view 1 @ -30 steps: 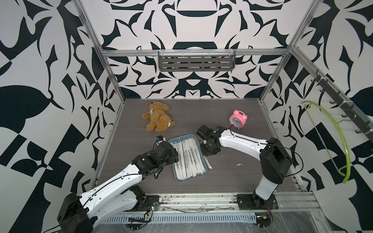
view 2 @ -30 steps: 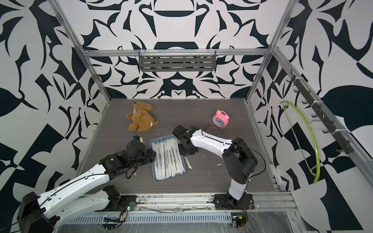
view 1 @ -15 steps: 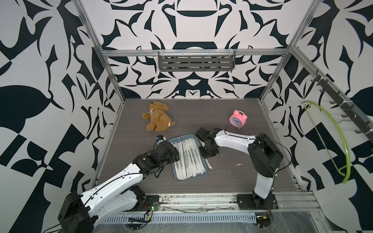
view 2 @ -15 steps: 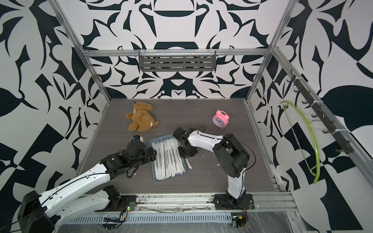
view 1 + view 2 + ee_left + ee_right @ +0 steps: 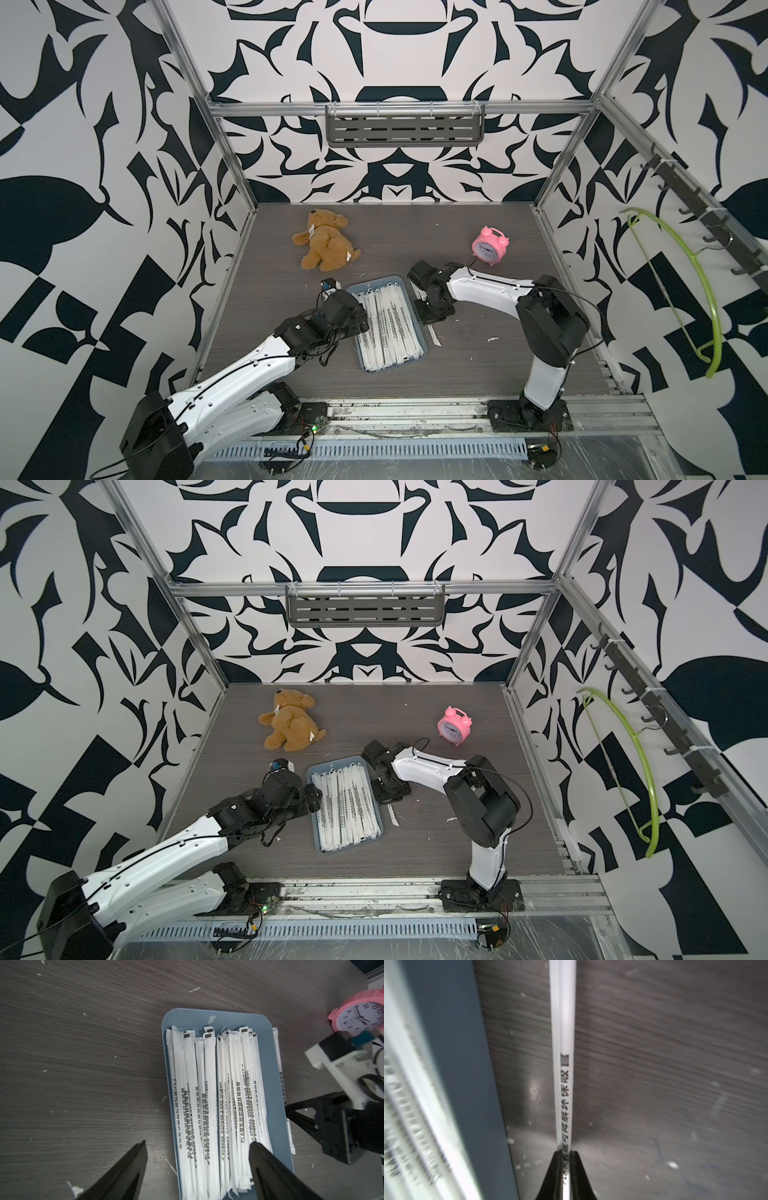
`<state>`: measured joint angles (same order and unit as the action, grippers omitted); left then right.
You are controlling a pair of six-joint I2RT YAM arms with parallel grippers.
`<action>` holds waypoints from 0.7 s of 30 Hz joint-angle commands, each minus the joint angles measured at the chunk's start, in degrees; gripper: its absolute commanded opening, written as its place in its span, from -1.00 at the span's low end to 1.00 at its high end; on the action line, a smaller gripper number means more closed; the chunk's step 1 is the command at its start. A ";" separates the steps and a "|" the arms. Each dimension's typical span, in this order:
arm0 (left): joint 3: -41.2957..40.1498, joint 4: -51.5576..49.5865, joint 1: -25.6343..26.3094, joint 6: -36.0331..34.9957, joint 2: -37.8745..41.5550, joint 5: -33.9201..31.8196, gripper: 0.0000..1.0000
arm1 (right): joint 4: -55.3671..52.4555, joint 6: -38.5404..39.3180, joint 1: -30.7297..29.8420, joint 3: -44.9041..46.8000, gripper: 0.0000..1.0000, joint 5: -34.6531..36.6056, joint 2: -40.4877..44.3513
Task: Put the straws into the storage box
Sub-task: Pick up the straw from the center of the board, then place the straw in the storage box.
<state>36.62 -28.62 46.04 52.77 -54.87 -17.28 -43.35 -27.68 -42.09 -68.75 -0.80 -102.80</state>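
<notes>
the straws (image 5: 388, 328) lie packed side by side, lengthwise, in the storage box (image 5: 218, 1015), which sits on the dark wood-grain tabletop (image 5: 478, 365) between the two arms, with the white wrappers and their dark print facing up. one loose straw (image 5: 564, 1043) is outside the box, running along just beside the long side nearest the right arm, with a strip of tabletop showing between them in the right wrist view. the right fingers (image 5: 550, 1178) are pinched together on this straw partway along its length, the wrapper squeezed on edge between the two black tips; whether it is lifted off the tabletop cannot be told. the left fingers (image 5: 128, 1167) stand wide apart and hold nothing — one tip over the bare tabletop just beside the box's other long side, the other over the straws inside. a brown teddy bear (image 5: 324, 243) lies well behind the box toward the back wall, and a pink alarm clock (image 5: 489, 246) stands upright near the right arm's wrist, on its far side. small white paper scraps (image 5: 492, 339) dot the tabletop.
</notes>
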 commanded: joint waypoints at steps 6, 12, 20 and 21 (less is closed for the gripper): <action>2.61 -4.51 0.06 2.02 0.06 -4.96 0.69 | -5.55 -12.23 -10.97 -9.20 -0.82 6.01 6.14; 3.16 -4.69 0.07 1.76 -0.75 -4.55 0.68 | 0.70 -15.30 -12.43 -9.48 -0.81 2.96 -0.30; 3.08 -4.85 0.01 0.71 -0.32 -5.05 0.68 | 1.99 -13.81 -11.17 -6.96 -0.72 0.73 -3.72; 3.11 -4.78 0.07 0.67 -0.28 -4.96 0.68 | 2.12 -13.88 -11.02 -6.66 -0.70 0.72 -3.65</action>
<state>38.37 -32.16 46.04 54.15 -55.46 -21.47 -41.74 -40.95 -53.21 -75.88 0.58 -107.96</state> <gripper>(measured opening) 0.843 0.148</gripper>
